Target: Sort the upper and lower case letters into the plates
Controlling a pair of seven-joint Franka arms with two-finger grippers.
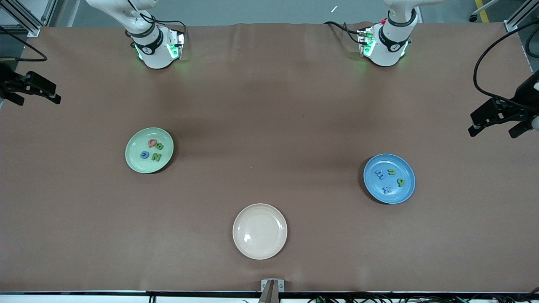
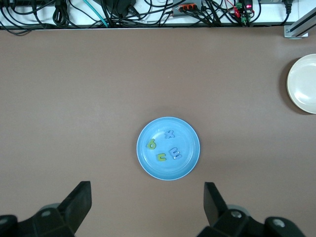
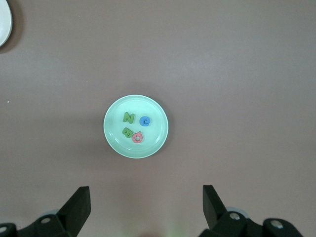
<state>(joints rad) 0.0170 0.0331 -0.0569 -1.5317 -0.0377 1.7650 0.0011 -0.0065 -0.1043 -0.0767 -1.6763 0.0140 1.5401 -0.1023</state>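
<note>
Letters are seen already sorted, four in the green plate (image 1: 130, 162) under the right hand (image 3: 145, 210), four in the blue plate (image 1: 408, 191) under the left hand (image 2: 148, 207); both hands wide open, empty.

We see a wide table (image 1: 269, 105) covered in a matte brown sheet, evenly lit, with soft shadows across it. Past its edges we make out grey floor (image 1: 261, 10), aluminium frame posts (image 1: 25, 17), and what may be bundled cables (image 2: 123, 10).
</note>
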